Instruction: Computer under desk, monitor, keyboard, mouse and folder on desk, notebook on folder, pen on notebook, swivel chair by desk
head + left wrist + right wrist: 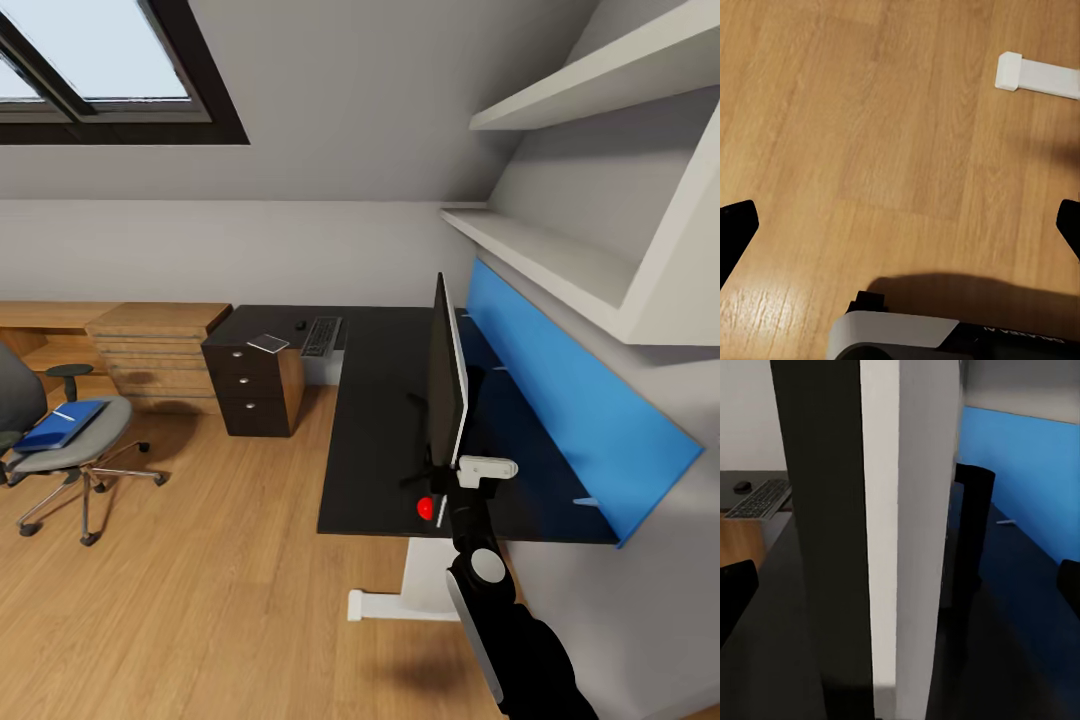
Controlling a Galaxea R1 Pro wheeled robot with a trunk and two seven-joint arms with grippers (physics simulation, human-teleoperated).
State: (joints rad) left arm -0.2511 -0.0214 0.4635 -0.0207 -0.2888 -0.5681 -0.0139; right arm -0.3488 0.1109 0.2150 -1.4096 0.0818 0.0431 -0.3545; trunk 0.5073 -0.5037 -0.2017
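Observation:
The monitor (446,385) stands edge-on on the black desk (375,420). My right gripper (462,470) is open at its lower near edge, and in the right wrist view the monitor's edge (881,540) runs between the fingers. The keyboard (321,336) and the small dark mouse (299,325) lie on the desk's far wing, beside a flat grey notebook (268,343). At left, the swivel chair (75,455) carries the blue folder (58,427) with the white pen (65,413) on it. My left gripper (900,225) hangs open over the floor. The computer is out of view.
A dark drawer unit (252,390) stands under the desk's far wing, with a light wooden chest (155,355) beside it. The desk's white foot (385,605) (1035,75) rests on the wooden floor. White shelves (560,250) hang above the blue back panel (570,400).

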